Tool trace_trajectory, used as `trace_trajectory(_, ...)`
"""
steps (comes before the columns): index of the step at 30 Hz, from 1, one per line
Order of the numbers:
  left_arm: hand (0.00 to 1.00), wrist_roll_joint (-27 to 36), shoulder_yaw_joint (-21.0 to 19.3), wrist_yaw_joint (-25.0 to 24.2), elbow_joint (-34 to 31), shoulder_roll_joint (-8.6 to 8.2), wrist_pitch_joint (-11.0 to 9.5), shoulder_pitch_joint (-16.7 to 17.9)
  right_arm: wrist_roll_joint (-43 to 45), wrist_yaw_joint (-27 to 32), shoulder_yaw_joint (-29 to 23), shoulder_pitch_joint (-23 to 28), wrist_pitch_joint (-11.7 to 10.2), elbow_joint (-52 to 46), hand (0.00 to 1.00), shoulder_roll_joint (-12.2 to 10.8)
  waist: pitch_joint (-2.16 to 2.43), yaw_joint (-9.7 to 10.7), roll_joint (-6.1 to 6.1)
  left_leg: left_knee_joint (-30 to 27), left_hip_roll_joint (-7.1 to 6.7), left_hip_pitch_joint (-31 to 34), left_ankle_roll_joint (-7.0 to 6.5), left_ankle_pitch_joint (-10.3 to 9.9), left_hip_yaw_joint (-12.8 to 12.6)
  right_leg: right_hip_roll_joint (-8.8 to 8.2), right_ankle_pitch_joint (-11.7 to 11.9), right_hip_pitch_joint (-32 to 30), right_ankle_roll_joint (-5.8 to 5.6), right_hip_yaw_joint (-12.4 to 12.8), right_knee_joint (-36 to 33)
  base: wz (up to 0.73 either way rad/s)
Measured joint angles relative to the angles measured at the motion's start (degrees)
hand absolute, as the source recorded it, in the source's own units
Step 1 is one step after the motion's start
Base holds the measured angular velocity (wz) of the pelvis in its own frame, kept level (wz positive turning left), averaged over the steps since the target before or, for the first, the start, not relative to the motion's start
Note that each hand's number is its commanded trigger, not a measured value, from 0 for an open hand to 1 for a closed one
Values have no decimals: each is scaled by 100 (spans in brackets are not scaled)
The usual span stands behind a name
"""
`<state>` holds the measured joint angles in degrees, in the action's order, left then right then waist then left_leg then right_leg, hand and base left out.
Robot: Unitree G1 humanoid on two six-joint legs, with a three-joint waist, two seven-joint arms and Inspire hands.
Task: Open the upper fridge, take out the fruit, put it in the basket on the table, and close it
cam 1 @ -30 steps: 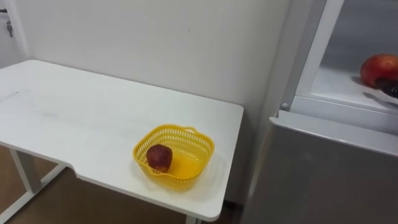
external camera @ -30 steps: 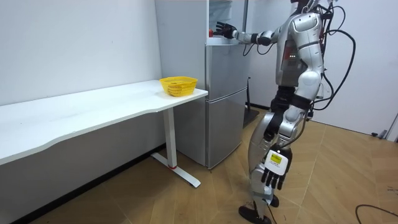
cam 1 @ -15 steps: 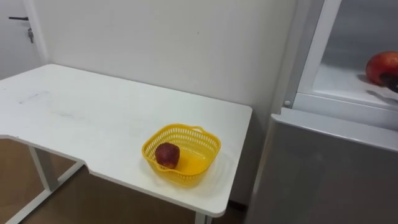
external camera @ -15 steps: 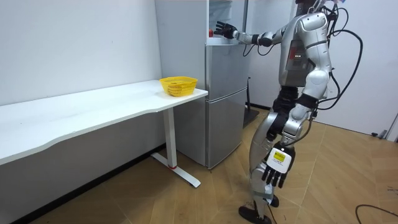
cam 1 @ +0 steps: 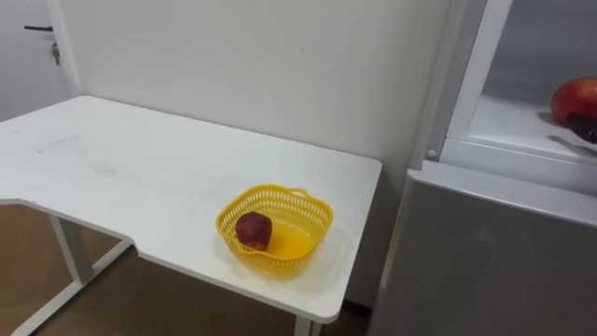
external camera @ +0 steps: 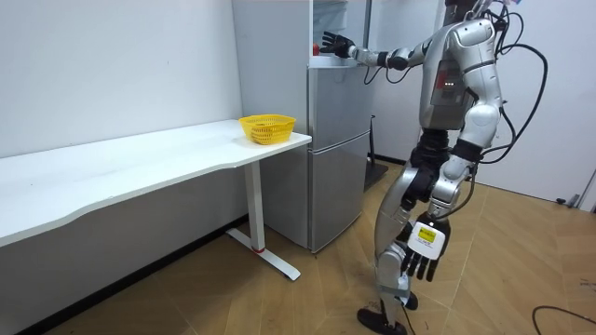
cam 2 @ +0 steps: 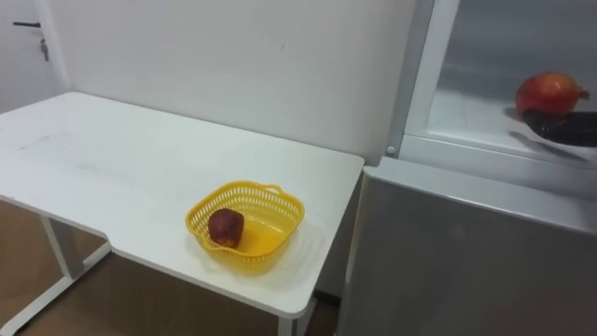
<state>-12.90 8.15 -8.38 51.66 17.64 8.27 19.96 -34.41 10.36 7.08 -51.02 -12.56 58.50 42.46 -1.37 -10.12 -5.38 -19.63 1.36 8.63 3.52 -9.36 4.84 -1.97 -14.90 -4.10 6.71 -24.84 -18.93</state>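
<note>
My right hand (cam 2: 566, 129) reaches onto the fridge shelf (cam 2: 466, 112), fingers straight beside the red fruit (cam 2: 548, 93), holding nothing. My left hand (external camera: 421, 265) hangs relaxed.

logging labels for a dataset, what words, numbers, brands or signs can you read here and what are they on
Readable text: none.
Tag on the back of the left hand, which hangs at the robot's side: it carries dark print, too small to read.
Table, basket and fridge: no lettering, numbers or signs to be seen on them.
</note>
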Motion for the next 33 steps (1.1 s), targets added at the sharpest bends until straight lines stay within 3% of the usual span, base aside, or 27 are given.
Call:
trace_trajectory(26, 0, 140, -16, -18, 4, -2, -26, -51, 283, -88, -53, -14, 7, 146, 0, 4, -9, -151, 17, 31, 1, -43, 7, 8, 7, 16, 53, 26, -36, 54, 10, -1)
trace_trajectory(28, 0, 214, -15, -64, 37, -2, -24, -52, 280, -153, -53, -15, 7, 153, 0, 5, -14, -159, 21, 31, 3, -63, 7, 8, 7, 17, 52, 30, -35, 62, 10, -4)
trace_trajectory(33, 0, 227, -8, -188, 128, -3, -1, -110, 281, -286, -53, -44, 1, 151, 0, 8, -74, -171, 24, 39, 7, -100, 14, 12, 3, 18, 24, 45, 15, 80, 7, -1)
